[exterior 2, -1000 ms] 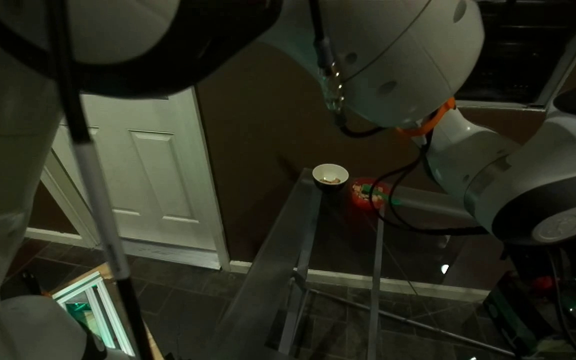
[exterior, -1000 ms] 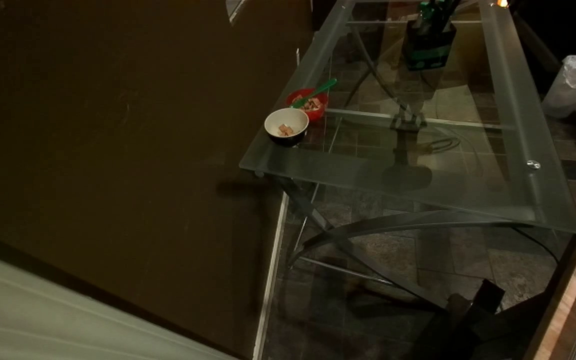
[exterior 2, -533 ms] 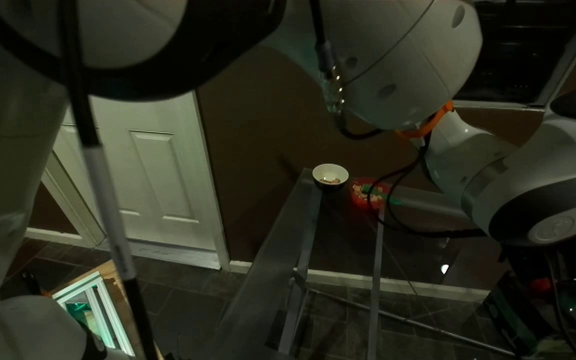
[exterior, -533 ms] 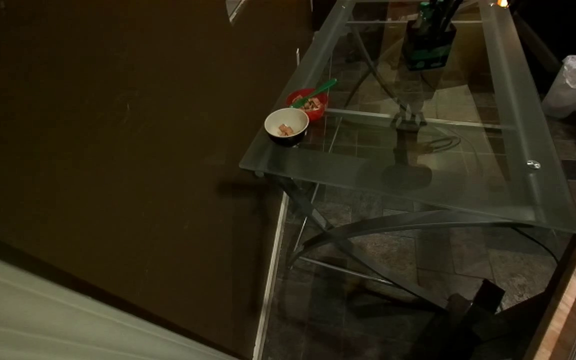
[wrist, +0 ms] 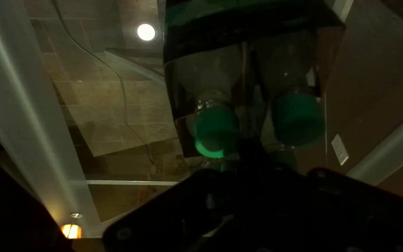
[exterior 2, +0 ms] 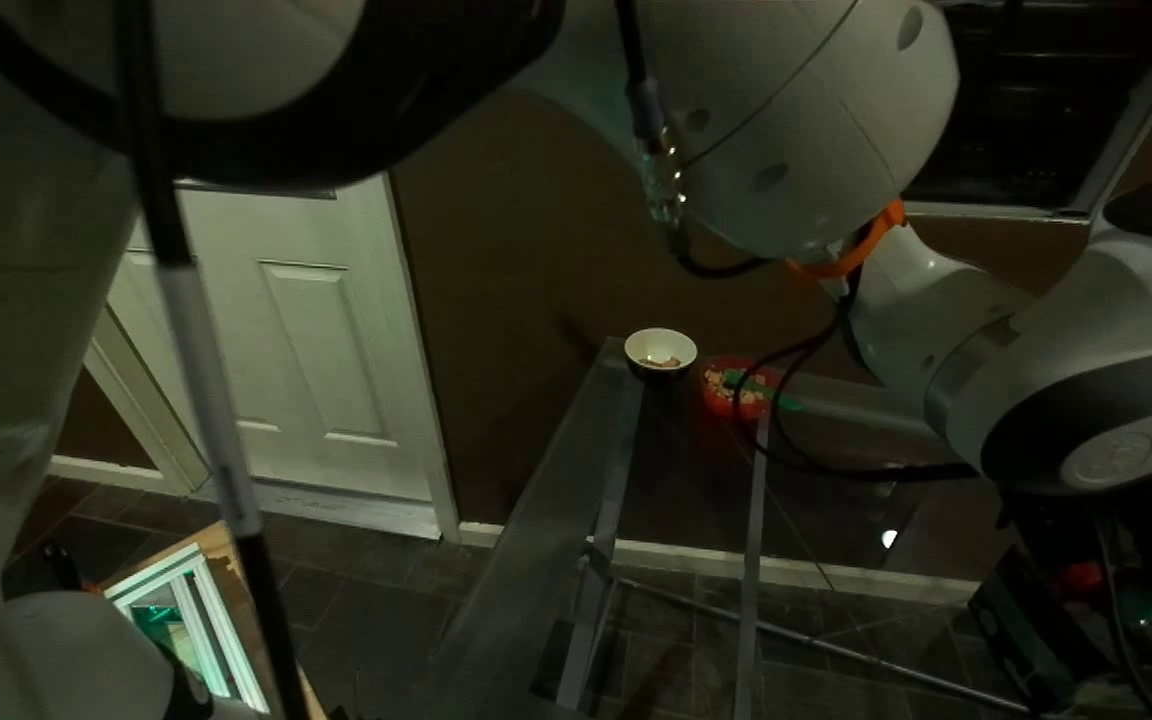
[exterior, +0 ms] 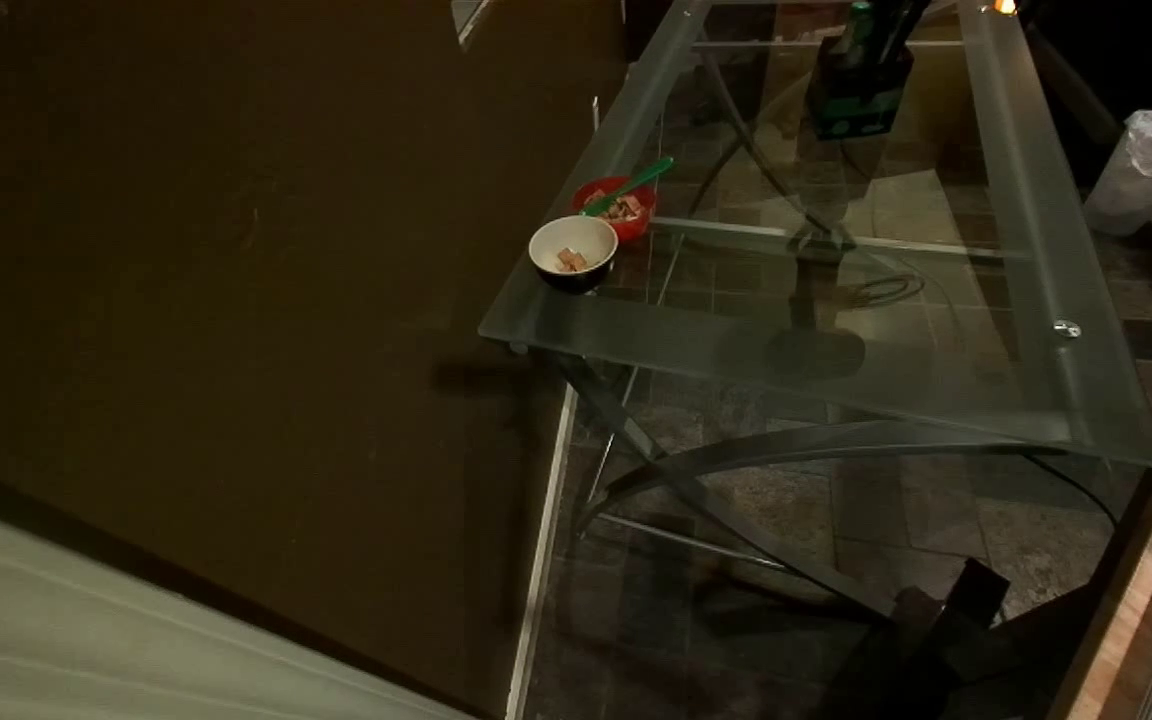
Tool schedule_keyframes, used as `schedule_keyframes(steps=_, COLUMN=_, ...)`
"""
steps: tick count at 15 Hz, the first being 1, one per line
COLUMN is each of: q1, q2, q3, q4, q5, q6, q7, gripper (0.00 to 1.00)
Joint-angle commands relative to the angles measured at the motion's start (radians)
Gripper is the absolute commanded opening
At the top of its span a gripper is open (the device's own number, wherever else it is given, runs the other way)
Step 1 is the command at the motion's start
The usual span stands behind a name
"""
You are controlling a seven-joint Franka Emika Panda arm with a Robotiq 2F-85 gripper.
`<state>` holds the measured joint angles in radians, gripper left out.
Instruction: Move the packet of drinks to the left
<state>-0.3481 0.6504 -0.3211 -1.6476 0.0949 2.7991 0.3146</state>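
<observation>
- Glass bench [exterior: 916, 385]; I'd go left slow, level;
- packet of drinks [exterior: 858, 100], toward the bench's far end in an exterior view; lifted or resting, I can't tell;
- end effector [wrist: 252, 150], seemingly clenched on the packet's middle;
- green caps [wrist: 217, 122] alongside; I'd watch for sway.

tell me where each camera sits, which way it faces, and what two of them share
Wrist view: on the wrist, looking past the gripper, visible along the bottom, at the packet of drinks.
An exterior view: raised beyond an end of the glass table, facing down its length; dark shapes up top may be the gripper.
An exterior view: high and close to the arm, which crowds the top and sides, facing a wall and a white door.
Shared by both exterior views: white-lined bowl, red bowl, packet of drinks.
</observation>
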Motion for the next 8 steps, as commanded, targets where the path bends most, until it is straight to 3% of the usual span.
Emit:
schedule_keyframes(steps=1, q1=0.128, q2=-0.035, q3=-0.157, q4=-0.015, q5=-0.055, q6=-0.081, q7=0.156, gripper=0.03)
schedule_keyframes(steps=4, q1=0.21, q2=-0.079, q3=-0.234, q4=-0.021, q5=-0.111, q6=-0.246, q7=0.246, gripper=0.04)
schedule_keyframes(steps=8, q1=0.25, q2=-0.153, q3=-0.218, q4=-0.05, q5=-0.174, q6=-0.358, q7=0.278, gripper=0.03)
